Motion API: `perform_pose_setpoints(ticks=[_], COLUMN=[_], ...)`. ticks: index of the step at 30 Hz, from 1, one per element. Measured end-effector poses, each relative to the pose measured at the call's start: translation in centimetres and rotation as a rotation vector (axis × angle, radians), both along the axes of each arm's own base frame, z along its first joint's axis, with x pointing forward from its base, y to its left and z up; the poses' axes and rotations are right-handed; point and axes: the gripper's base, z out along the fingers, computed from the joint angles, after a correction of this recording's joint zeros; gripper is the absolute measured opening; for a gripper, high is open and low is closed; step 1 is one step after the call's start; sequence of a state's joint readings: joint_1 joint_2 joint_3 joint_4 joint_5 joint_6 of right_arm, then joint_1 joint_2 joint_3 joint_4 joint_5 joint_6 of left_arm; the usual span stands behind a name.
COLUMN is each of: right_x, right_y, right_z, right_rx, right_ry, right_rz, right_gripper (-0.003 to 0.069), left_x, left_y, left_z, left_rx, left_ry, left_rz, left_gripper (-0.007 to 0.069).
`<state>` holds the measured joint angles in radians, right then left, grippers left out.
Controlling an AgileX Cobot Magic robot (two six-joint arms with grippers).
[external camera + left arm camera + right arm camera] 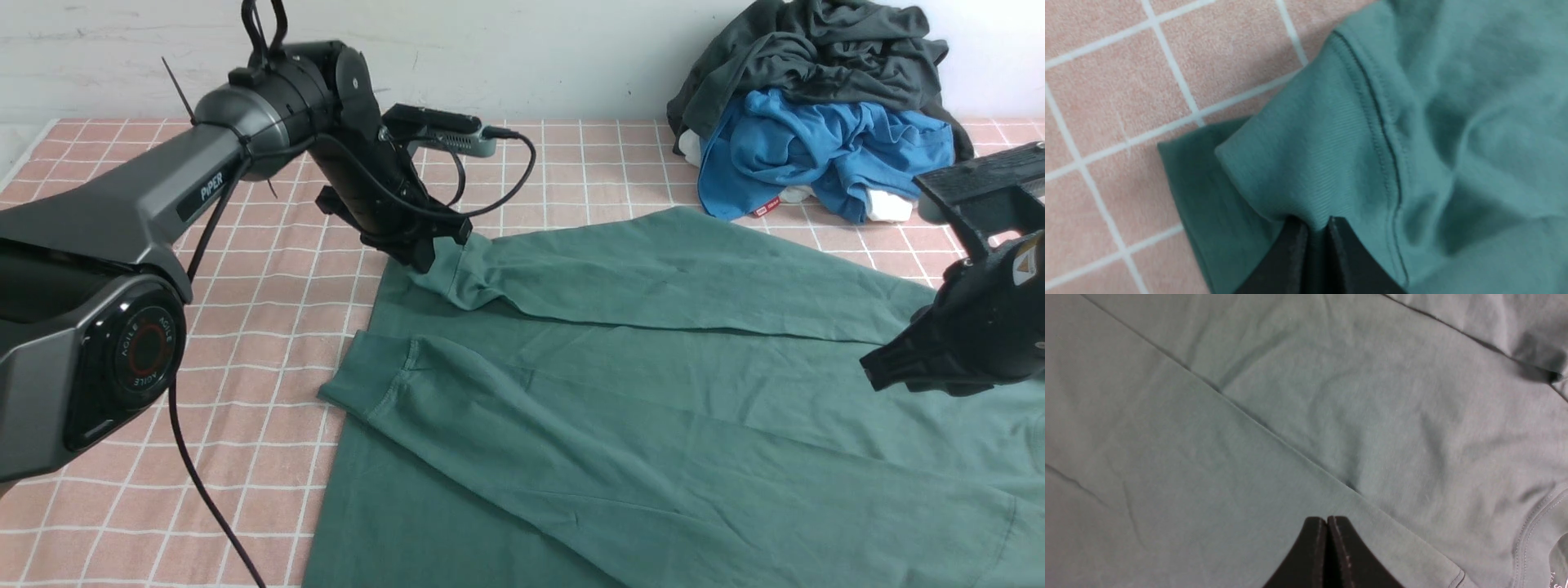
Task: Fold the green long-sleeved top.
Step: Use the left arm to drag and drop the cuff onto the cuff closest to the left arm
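Observation:
The green long-sleeved top (pixel 653 392) lies spread over the checked cloth, both sleeves folded across its body. My left gripper (pixel 437 249) is at the far left sleeve's cuff (pixel 457 282) and is shut on it. In the left wrist view the ribbed cuff (pixel 1306 163) is pinched between the two black fingers of the left gripper (pixel 1316 222) and puckers upward. My right gripper (pixel 1327 519) hovers over the top's flat body near the neckline (pixel 1531 539), jaws pressed together with nothing between them. In the front view the right gripper (pixel 878 367) shows at the right edge.
A heap of a dark charcoal-grey garment (pixel 824 49) over a bright blue garment (pixel 816 151) sits at the back right against the wall. The pink checked tablecloth (pixel 269 269) is bare to the left of the top. The left arm's cable (pixel 196 482) trails down at the front left.

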<state>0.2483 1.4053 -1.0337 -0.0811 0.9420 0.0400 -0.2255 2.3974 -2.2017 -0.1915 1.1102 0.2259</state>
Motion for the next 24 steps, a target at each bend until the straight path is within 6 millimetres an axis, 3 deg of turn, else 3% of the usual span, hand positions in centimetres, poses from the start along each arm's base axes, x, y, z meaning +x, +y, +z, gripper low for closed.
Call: perform_pose_setpoints(ticks=[6, 7, 8, 13, 17, 20, 24], right_x=[-0.1, -0.3, -0.3, -1.8, -3.4, -4.7, -6.4], right_y=[0.0, -0.1, -0.1, -0.4, -0.3, 0.4, 2.0], right_z=[0.1, 0.3, 0.3, 2.4, 4.4, 5.5, 6.4], right_rx=[-0.004, -0.004, -0.004, 0.017, 0.054, 0.063, 0.073], right_ry=[-0.001, -0.003, -0.002, -0.064, -0.131, -0.168, -0.189], right_rz=[0.003, 0.002, 0.002, 0.000, 0.020, 0.075, 0.174], right_gripper=[-0.0014, -0.0014, -0.0014, -0.0014, -0.0014, -0.0014, -0.0014], left_x=[-1.2, -1.7, -1.7, -5.3, -9.6, -12.9, -17.8], left_y=[0.0, 0.0, 0.0, 0.7, 1.4, 1.7, 2.5], left_z=[3.0, 4.7, 4.7, 11.5, 14.8, 15.5, 13.3], left_rx=[0.002, -0.004, -0.004, -0.040, -0.087, -0.128, -0.153], left_ry=[0.031, 0.006, 0.008, -0.073, -0.076, -0.031, 0.073], left_rz=[-0.023, -0.025, -0.023, 0.005, 0.013, 0.013, 0.031], left_gripper=[0.0027, 0.0027, 0.0027, 0.0027, 0.0027, 0.0027, 0.0027])
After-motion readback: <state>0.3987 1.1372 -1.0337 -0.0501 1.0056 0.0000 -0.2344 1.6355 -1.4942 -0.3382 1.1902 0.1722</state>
